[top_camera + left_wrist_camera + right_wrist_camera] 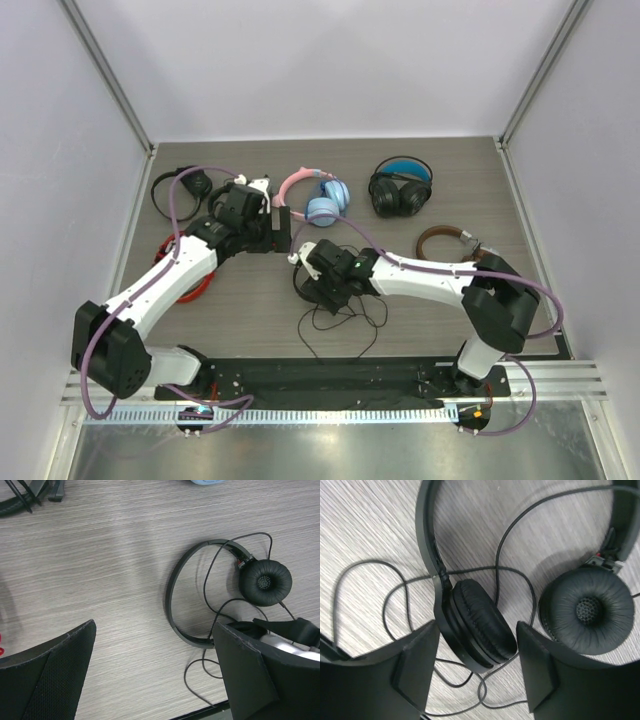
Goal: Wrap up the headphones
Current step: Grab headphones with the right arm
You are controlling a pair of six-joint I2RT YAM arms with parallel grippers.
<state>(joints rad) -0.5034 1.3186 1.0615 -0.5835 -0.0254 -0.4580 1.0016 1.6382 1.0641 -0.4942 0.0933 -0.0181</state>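
Headphones (171, 587) lie on the table (100, 555), centre-near, under the right arm's wrist. The headband is flat on the wood. The cable (498, 550) is loose, looping over the headband and trailing toward the arm bases.

Right pincer (476, 632): straddles one earcup (482, 622), which stands on edge between the fingers. Both fingers are still part open, so I log it as not yet grasping that earcup. The second earcup (585, 611) lies pad-up just beside it, untouched.

Likely reason for this approach: pinning one cup anchors the set, so the cable can be drawn in without dragging the whole thing across the table.

Left pincer (152, 630): released, fingers spread wide, nothing between them. It hangs over bare table beside the headband. Judged to be kept free as the hand that gathers the cable.

Wrapping not yet begun: no turn of cable sits around the band or cups.
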